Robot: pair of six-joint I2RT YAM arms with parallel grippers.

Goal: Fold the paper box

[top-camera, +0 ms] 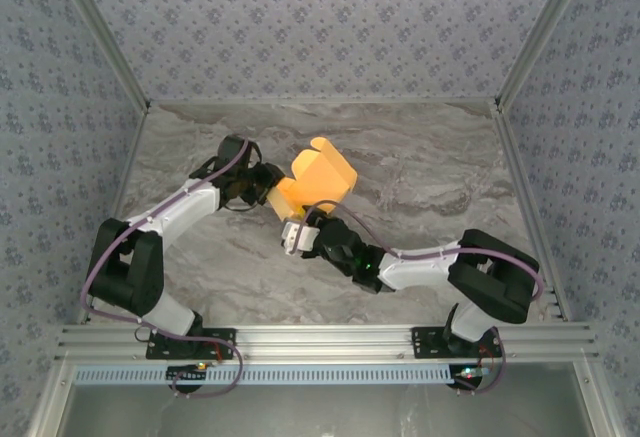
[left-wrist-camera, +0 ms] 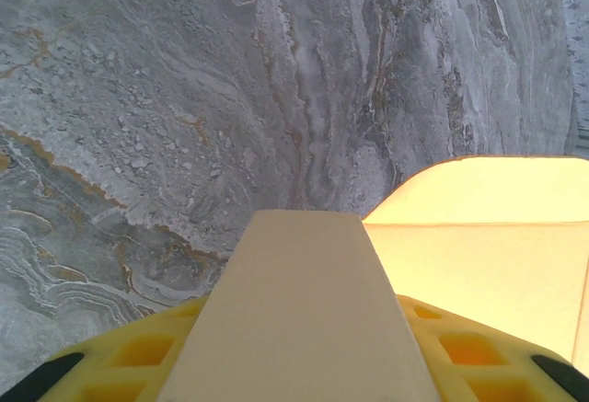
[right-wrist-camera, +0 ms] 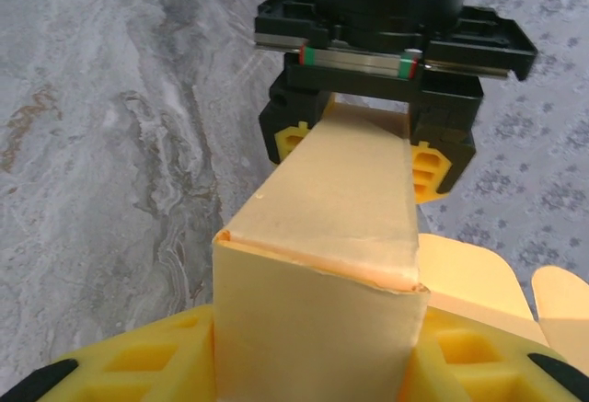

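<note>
top external view shows the paper box (top-camera: 318,179) held over the marble table (top-camera: 430,197), a little left of the middle, between the two arms. it is orange-yellow card, partly folded, and its open flaps point to the far side. the left gripper (top-camera: 270,187) meets the paper box from the left. the right gripper (top-camera: 300,227) meets it from the near side. the two grippers are near each other.

in the right wrist view the paper box looks like a long squarish tube that runs away from the camera. the right gripper's yellow fingers (right-wrist-camera: 138,361) lie against both side walls at the near end, so the jaws are narrow and closed on the card. at the far end the left gripper's fingers (right-wrist-camera: 293,140) clamp the same tube from both sides. loose flaps stick out at the right.

in the left wrist view a pale wall of the paper box lies between that gripper's yellow fingers (left-wrist-camera: 138,356). one rounded flap stands to the right, above the table.
</note>
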